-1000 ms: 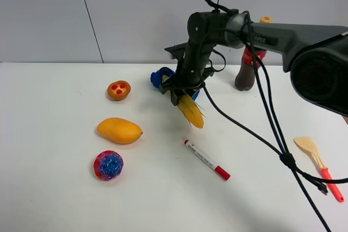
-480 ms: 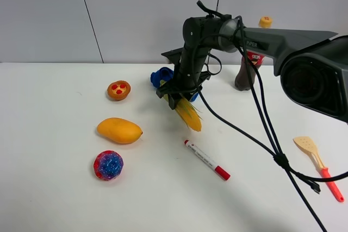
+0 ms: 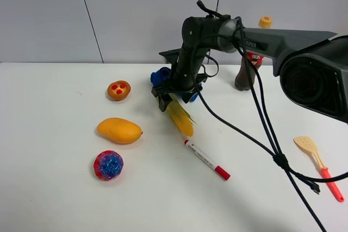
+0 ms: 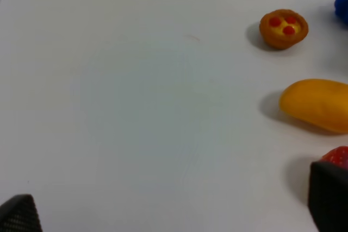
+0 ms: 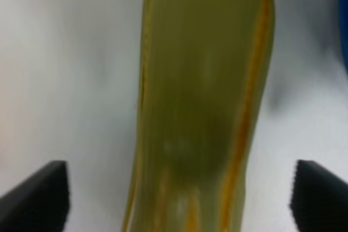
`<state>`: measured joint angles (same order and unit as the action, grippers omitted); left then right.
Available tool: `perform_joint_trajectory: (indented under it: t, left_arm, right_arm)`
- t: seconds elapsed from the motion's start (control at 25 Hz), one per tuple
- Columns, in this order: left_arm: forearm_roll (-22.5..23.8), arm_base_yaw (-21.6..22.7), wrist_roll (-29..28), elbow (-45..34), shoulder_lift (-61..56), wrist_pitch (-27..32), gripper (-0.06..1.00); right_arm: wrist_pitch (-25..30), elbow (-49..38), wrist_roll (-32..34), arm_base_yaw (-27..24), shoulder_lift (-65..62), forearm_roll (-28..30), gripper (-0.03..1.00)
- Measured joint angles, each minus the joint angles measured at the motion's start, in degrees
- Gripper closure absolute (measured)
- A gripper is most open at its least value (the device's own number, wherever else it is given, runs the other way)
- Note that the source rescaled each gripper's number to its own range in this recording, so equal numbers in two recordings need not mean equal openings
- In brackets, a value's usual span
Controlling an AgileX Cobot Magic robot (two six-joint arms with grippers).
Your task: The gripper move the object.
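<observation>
The ear of corn (image 3: 180, 118) is a blurred yellow-green shape hanging tilted just below my right gripper (image 3: 169, 99), over the table's middle, above the end of the marker. In the right wrist view the corn (image 5: 204, 107) fills the centre, and the two black fingertips (image 5: 38, 194) stand wide apart on either side with gaps to it, so my right gripper (image 5: 176, 196) is open. My left gripper (image 4: 174, 210) is open and empty over bare table at the left; it does not show in the exterior high view.
A mango (image 3: 119, 130), a small tart (image 3: 118, 89) and a red-blue ball (image 3: 108, 165) lie at the left. A red-capped marker (image 3: 206, 160) lies below the corn. A blue object (image 3: 160, 75) and a bottle (image 3: 247, 71) stand behind. A spatula (image 3: 318, 165) lies at the right.
My right gripper has moved left with the corn. The corn now shows blurred, and the jaws stand apart from it. The left arm has not moved.
</observation>
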<state>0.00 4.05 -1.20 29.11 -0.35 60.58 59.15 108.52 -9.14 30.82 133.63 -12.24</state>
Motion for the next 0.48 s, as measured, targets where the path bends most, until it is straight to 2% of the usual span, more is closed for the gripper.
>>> perform_joint_trajectory:
  t: [0.04,0.16,0.48]
  left_arm:
    - [0.0,0.0,0.0,0.0,0.0,0.0,-0.06]
    - [0.0,0.0,0.0,0.0,0.0,0.0,-0.06]
    - [0.0,0.0,0.0,0.0,0.0,0.0,-0.06]
  right_arm:
    - [-0.52,0.0,0.32,0.14,0.0,0.0,0.23]
    - [-1.78,0.0,1.33,0.62,0.0,0.06,0.15]
    - [-2.08,0.0,2.08,1.75,0.0,0.32,0.13]
